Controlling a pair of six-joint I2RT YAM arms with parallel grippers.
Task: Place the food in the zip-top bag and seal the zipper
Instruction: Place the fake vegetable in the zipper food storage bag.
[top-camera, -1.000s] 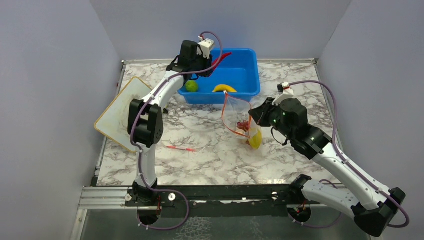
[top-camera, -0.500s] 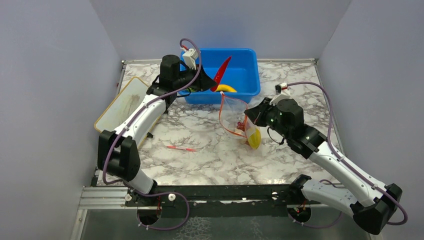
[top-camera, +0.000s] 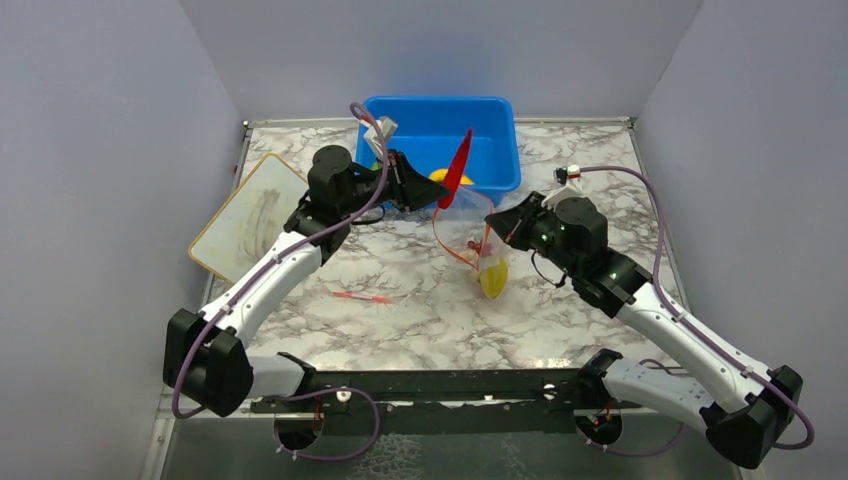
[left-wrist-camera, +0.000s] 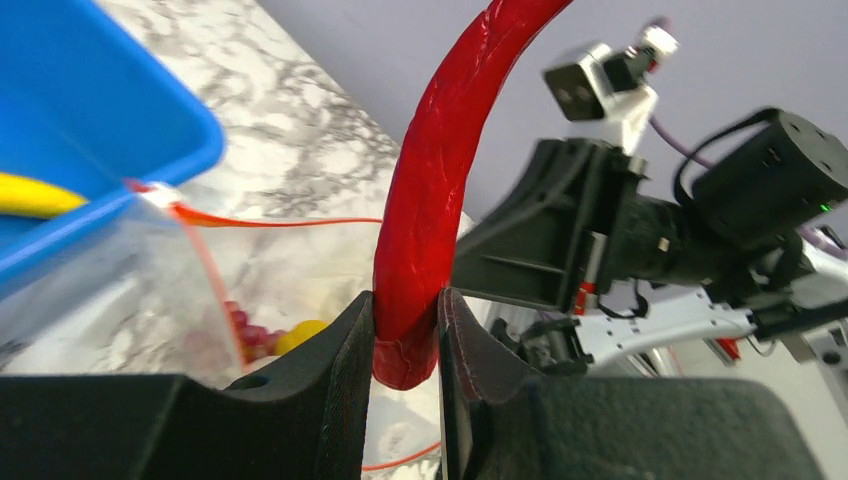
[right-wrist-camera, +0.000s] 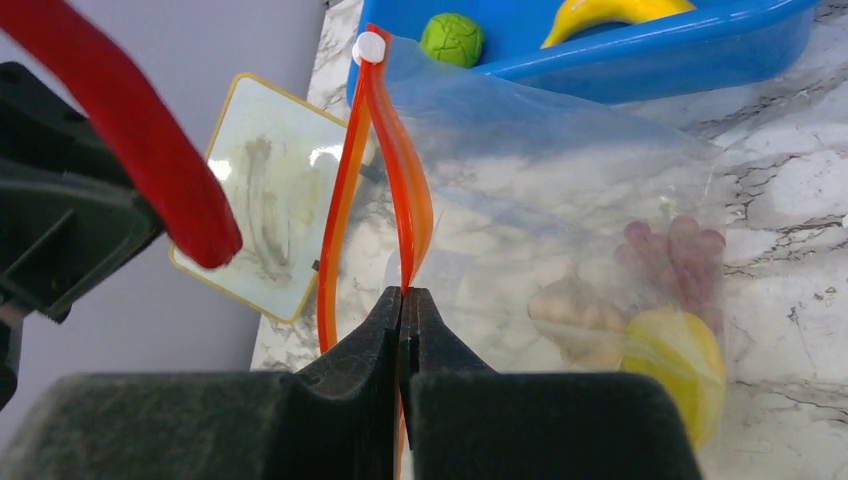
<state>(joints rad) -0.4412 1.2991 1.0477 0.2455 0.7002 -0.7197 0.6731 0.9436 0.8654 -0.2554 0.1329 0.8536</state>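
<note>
The left arm rises from its folded elbow at the lower left of the top view and stretches diagonally toward the upper middle, its wrist turned sideways so the left claw (top-camera: 412, 183) points right, just in front of the blue tub (top-camera: 500, 150). This claw is clamped on the blunt end of the red chili (left-wrist-camera: 440, 200), which curves upward and away from the fingers and hangs in the air above the open mouth of the clear bag (top-camera: 470, 235). The right arm runs from its elbow at the lower right up and left to the middle of the table (top-camera: 420, 300), where the right claw (right-wrist-camera: 403, 300) is closed tight on one lip of the orange zipper (right-wrist-camera: 345, 200), holding the bag upright and its mouth parted. Inside the bag lie the purple grapes (right-wrist-camera: 680, 255), a garlic bulb (right-wrist-camera: 570, 310) and a yellow fruit (right-wrist-camera: 675, 365). The banana (right-wrist-camera: 600, 12) and lime (right-wrist-camera: 452, 38) lie in the tub. A white board (top-camera: 245, 215) lies at the left, and a thin red stick (top-camera: 362, 296) in the middle.
</note>
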